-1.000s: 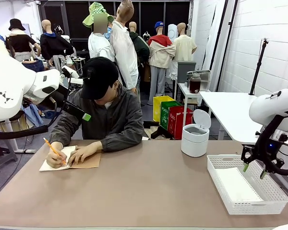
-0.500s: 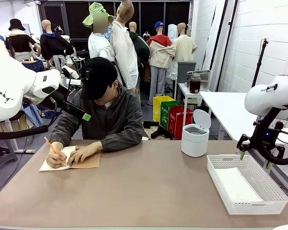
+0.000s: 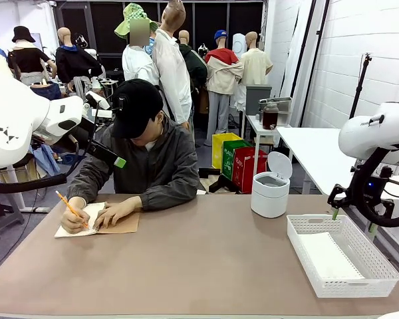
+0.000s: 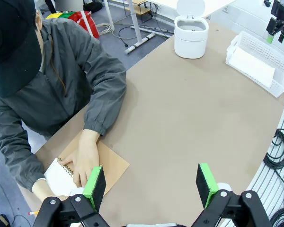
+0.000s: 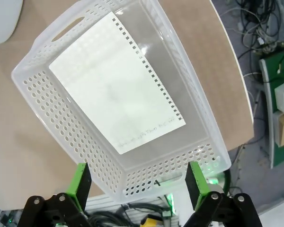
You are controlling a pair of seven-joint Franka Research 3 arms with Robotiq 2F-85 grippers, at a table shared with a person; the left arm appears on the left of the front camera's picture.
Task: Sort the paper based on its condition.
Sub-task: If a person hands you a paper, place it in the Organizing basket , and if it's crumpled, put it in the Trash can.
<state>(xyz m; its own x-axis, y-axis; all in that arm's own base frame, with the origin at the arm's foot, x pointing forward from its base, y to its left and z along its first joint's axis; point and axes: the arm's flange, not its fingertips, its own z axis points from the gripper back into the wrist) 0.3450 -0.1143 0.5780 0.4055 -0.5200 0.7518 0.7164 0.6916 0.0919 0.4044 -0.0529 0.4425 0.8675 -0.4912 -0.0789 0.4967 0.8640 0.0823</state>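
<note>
While the person's hand (image 3: 116,212) steadies the notebook (image 3: 123,224) at the far left of the bench (image 3: 199,266) and the other hand works a pencil (image 3: 72,208), the right gripper (image 5: 138,176) hangs above the white basket (image 5: 42,94) at the bench's right end, its jaws wide and empty. One sheet of the paper (image 5: 116,82) lies flat on the basket floor, with a perforated edge along one side and a faint line of writing near one end. The left gripper (image 4: 151,182) hovers over the bench just beside the notebook, its jaws equally wide with nothing between them.

The main risk looks to be at the left. That arm is close to the person's hand, and a descent while the person is writing could strike it. A thin sheet also offers the pads little to catch, so a hard pinch could crumple a good page and spoil the sort. At the right, the basket sits near the bench edge, and a low pass could clip its rim and shove it off. A sheet released from too high might drift past the wall or toward the open bin (image 3: 270,193).
</note>
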